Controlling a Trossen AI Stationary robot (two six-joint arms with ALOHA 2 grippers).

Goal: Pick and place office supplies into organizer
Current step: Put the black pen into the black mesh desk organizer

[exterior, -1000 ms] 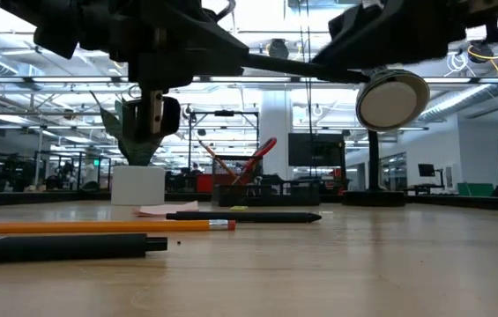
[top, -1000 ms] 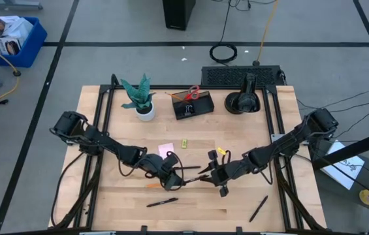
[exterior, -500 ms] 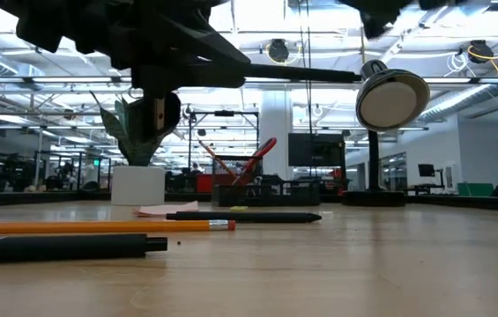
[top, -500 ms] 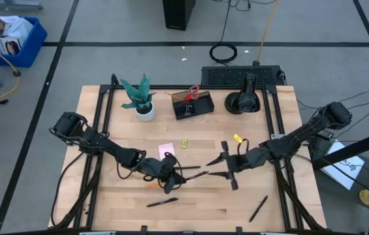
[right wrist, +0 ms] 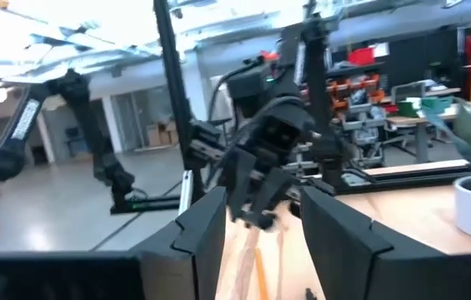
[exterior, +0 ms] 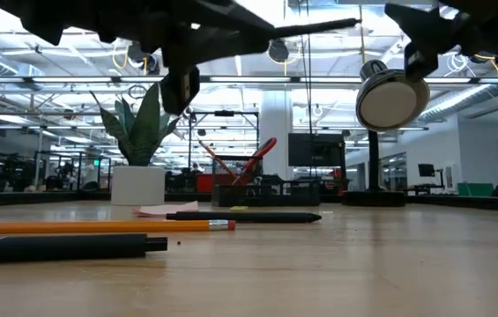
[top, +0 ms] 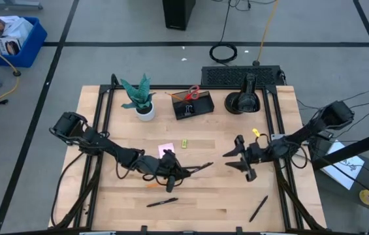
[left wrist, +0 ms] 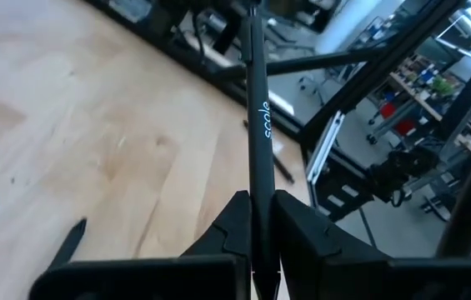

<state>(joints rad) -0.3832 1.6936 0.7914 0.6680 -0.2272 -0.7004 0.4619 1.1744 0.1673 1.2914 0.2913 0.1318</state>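
Left end effector (top: 173, 171): clenched on a black pen (top: 196, 170), raised above the tabletop (top: 204, 199) near its middle, the pen jutting out toward the right arm. Right end effector (top: 236, 158): fingers apart and empty, well right of the pen. Organizer (top: 194, 106): at the tabletop's far edge with red-handled scissors (top: 191, 93) upright inside; orange pencil (exterior: 99, 226), three more pens and pink sticky-note pad (top: 166, 149) lie loose.
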